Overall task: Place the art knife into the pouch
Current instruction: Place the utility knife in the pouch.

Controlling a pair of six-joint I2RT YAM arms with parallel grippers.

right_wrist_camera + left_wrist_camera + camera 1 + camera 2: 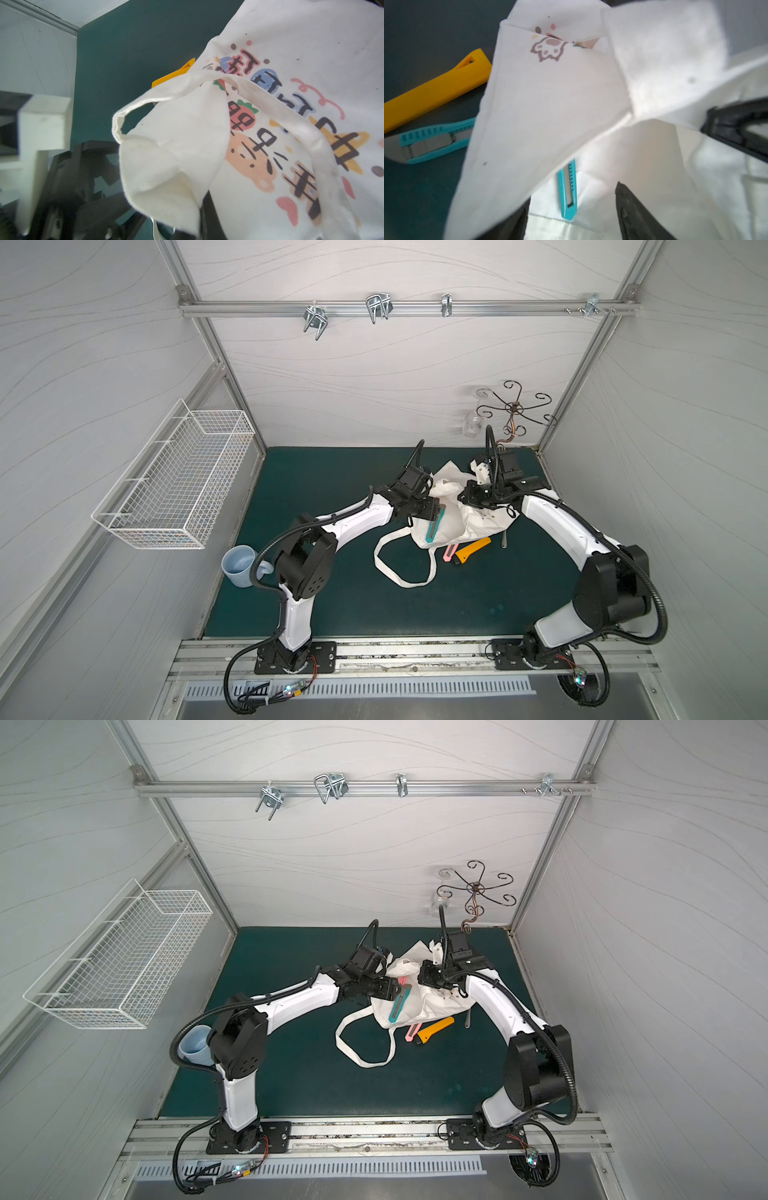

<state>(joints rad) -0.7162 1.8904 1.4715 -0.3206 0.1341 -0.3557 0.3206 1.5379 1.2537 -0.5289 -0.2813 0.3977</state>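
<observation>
Green-matted table (332, 593): slim teal plastic art knife (433, 527) lies in the mouth of the white cloth tote pouch (473, 524); left tool (437, 507) released above it.
Right tool (468, 497) clenched on the pouch rim. Risk: the knife sits shallow, so dropping the rim could spill it.

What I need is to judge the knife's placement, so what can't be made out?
Art knife: far end under a pouch flap, left wrist view; fully inside or not, unclear.
Right hand: fingertips hidden among cloth, in both top views.
Pink knife: mostly under the pouch, in a top view.
Thin grey item beside the yellow knife: too small to name.
</observation>
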